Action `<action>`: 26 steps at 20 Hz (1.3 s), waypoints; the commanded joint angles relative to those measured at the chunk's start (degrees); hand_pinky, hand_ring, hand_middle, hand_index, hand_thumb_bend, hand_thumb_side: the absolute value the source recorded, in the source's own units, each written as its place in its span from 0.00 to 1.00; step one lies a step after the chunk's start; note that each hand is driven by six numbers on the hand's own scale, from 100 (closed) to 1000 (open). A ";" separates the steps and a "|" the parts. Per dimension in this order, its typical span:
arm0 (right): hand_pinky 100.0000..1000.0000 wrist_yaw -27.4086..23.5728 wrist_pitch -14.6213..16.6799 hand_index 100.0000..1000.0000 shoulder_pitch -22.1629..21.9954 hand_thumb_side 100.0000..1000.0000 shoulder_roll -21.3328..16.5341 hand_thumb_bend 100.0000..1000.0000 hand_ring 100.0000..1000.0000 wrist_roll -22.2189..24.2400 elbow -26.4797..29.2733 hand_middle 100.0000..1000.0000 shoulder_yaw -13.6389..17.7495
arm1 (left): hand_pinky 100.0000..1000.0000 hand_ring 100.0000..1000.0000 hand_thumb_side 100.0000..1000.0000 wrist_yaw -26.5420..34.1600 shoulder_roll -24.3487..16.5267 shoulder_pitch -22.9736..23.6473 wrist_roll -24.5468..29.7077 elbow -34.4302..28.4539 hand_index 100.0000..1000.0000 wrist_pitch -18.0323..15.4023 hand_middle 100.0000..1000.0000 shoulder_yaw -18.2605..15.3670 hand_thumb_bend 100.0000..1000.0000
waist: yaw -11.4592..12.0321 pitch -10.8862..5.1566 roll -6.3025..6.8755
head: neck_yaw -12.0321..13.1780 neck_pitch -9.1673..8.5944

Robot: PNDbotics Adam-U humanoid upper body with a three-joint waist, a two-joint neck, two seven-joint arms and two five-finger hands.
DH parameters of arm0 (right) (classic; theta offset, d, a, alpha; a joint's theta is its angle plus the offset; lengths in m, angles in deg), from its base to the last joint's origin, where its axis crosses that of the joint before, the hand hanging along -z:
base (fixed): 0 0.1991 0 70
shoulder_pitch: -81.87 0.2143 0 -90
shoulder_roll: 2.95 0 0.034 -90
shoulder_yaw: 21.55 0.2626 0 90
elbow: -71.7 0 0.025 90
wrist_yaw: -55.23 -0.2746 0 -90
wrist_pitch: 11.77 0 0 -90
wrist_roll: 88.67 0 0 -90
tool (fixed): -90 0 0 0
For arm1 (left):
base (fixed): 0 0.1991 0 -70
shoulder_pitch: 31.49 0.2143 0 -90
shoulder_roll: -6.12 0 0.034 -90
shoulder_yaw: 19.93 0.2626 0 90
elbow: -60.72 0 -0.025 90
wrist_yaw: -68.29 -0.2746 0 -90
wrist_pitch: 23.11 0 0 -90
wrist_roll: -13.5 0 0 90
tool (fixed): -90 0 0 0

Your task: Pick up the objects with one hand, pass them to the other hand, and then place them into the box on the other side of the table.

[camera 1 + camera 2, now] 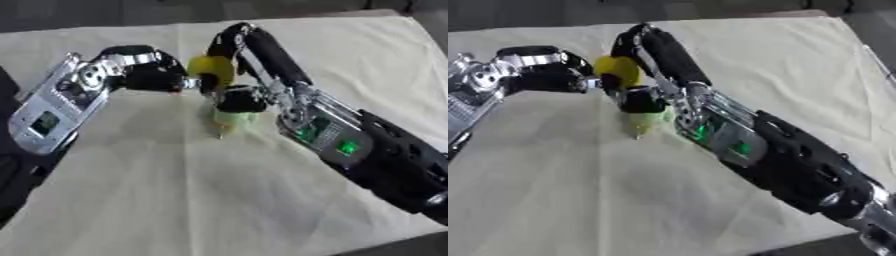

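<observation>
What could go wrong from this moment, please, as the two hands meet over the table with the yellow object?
The yellow object sits between the left robot hand and the right robot hand above the cloth-covered table; if one lets go too soon, it may drop. A pale green object rests on the table under the right hand. No box shows in view.

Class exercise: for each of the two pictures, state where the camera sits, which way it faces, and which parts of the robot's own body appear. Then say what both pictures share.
Left eye view: in the robot's head, looking down at the cream tablecloth; both forearms show, the left hand and right hand meeting at a yellow object.
Right eye view: beside it, same downward aim, scene shifted left; the left forearm is cut off.
Shared: both hands, the yellow object, a pale green piece below it.
</observation>
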 commanded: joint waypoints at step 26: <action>0.30 -0.35 0.78 0.48 0.87 0.00 0.21 0.17 0.48 -0.21 1.06 0.40 -0.54 | 0.85 0.71 0.44 0.78 3.00 0.04 -8.81 0.44 0.66 0.82 0.70 -0.81 0.24 | -0.49 -0.47 0.92 | 0.05 -0.99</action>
